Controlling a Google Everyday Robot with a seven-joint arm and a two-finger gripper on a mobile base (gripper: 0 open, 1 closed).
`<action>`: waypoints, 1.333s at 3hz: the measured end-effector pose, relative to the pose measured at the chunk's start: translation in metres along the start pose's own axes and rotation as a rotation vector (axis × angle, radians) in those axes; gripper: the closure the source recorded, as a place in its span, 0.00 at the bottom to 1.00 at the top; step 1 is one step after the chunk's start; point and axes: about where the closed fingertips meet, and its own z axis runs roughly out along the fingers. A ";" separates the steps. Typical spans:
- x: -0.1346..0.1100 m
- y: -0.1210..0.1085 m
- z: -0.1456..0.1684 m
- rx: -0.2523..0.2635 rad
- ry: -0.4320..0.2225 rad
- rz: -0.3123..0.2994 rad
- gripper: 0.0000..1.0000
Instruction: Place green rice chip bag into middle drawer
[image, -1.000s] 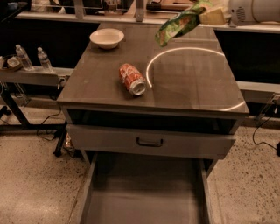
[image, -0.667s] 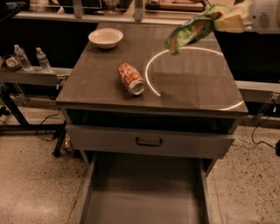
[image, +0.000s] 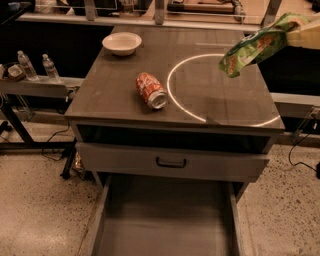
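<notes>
The green rice chip bag hangs tilted in the air above the right rear part of the cabinet top. My gripper is at the upper right edge of the view, shut on the bag's top end. The middle drawer is pulled out at the bottom of the view, a grey tray with a bare floor and low side walls. It lies well below and to the left of the bag.
A red-orange soda can lies on its side on the cabinet top. A white bowl stands at the back left. A shut drawer front with a black handle sits above the open tray. Two water bottles stand on a shelf at left.
My gripper has carried the bag to the right, from above the back middle of the cabinet top to its right side. The can, bowl and drawer have not moved.
</notes>
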 end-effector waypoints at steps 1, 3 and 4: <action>0.028 -0.002 -0.034 -0.018 0.040 0.028 1.00; 0.144 0.032 -0.150 -0.066 0.175 0.053 1.00; 0.144 0.032 -0.150 -0.066 0.175 0.053 1.00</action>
